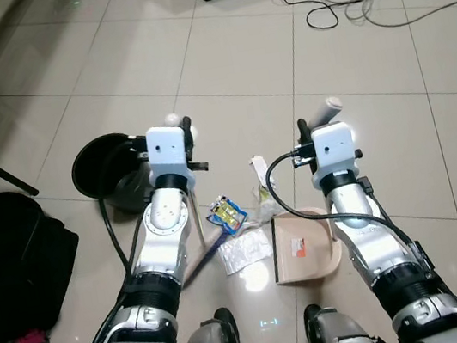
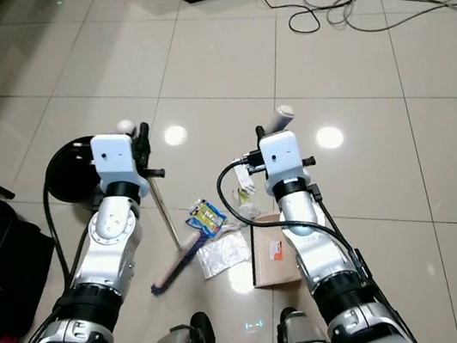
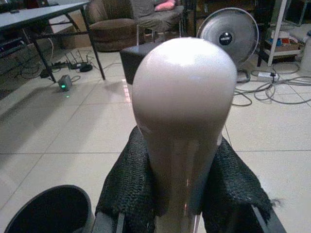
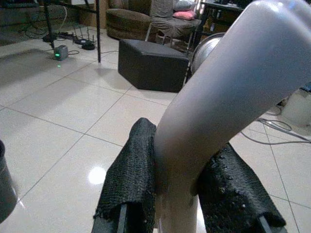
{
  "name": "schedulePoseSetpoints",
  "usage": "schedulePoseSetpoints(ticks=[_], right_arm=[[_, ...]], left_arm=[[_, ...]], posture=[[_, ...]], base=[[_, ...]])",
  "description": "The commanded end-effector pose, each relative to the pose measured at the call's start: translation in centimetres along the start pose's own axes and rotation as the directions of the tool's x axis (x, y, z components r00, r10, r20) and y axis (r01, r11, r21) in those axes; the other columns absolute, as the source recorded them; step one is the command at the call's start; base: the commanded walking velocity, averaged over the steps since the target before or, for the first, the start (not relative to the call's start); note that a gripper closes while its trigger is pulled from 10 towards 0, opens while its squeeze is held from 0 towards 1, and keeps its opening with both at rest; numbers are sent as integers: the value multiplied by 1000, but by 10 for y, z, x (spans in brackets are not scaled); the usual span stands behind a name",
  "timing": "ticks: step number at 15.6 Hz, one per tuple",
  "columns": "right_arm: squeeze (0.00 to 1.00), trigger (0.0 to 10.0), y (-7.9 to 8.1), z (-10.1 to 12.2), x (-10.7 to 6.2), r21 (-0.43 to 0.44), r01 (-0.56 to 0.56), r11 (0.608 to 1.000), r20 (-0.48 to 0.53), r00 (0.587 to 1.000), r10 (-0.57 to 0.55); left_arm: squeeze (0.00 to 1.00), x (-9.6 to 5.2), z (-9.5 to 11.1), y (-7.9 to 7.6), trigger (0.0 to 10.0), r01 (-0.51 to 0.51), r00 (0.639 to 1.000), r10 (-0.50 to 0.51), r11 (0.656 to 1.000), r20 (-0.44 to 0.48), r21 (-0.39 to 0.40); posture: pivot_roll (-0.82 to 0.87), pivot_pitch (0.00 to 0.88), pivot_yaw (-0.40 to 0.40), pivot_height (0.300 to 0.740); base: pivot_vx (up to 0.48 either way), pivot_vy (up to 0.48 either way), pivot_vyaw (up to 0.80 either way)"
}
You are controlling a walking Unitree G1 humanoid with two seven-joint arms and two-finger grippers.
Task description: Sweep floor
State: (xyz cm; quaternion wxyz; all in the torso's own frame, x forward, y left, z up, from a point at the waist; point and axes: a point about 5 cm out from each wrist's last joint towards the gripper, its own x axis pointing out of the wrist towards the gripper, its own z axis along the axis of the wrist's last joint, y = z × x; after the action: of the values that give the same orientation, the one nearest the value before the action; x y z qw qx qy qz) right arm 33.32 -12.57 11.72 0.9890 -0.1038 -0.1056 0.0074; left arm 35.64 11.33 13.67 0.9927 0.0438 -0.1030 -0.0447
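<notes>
While both grippers clamp broom handle [image 3: 183, 121] and dustpan [image 1: 304, 251], open tile [image 1: 236, 57] lies ahead.

No text can be read with certainty. The fan [image 3: 228, 32] at the upper right of the left wrist view carries a small dark badge at its hub with pale lettering, too small to make out. The dustpan [image 1: 305, 251] at the lower centre of the left eye view bears a small orange-red label [image 1: 297, 250] whose print is illegible. The blue and yellow snack wrapper [image 1: 227, 214] just left of it shows coloured printing, but no word or number resolves. The clear plastic bag [image 1: 245, 250] below the wrapper shows faint marks, too blurred to read.
</notes>
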Motion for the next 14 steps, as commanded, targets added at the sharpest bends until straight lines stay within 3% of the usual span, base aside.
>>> schedulePoseSetpoints(ticks=[1,5,10,14], right_arm=[[0,10000,-1,-8,-2,-6,12,1000,-42,999,-12],[0,10000,6,-11,4,69,-11,998,-89,996,17],[0,10000,20,-19,-6,87,-72,994,-110,991,81],[0,10000,20,-16,-4,115,-57,992,-106,992,70]], left_arm=[[0,-3,-8,-2,10000,-1,999,0,1000,-33,-25],[0,6,7,-26,10000,47,999,-48,985,-5,-167],[0,7,20,-54,10000,160,987,-150,967,64,-201],[0,11,32,-63,10000,161,986,-143,941,81,-297]], posture=[[-11,273,68,740],[-16,272,61,740],[-18,243,73,740],[-34,229,76,740]], base=[[0,0,0],[0,0,0],[0,0,0],[0,0,0]])
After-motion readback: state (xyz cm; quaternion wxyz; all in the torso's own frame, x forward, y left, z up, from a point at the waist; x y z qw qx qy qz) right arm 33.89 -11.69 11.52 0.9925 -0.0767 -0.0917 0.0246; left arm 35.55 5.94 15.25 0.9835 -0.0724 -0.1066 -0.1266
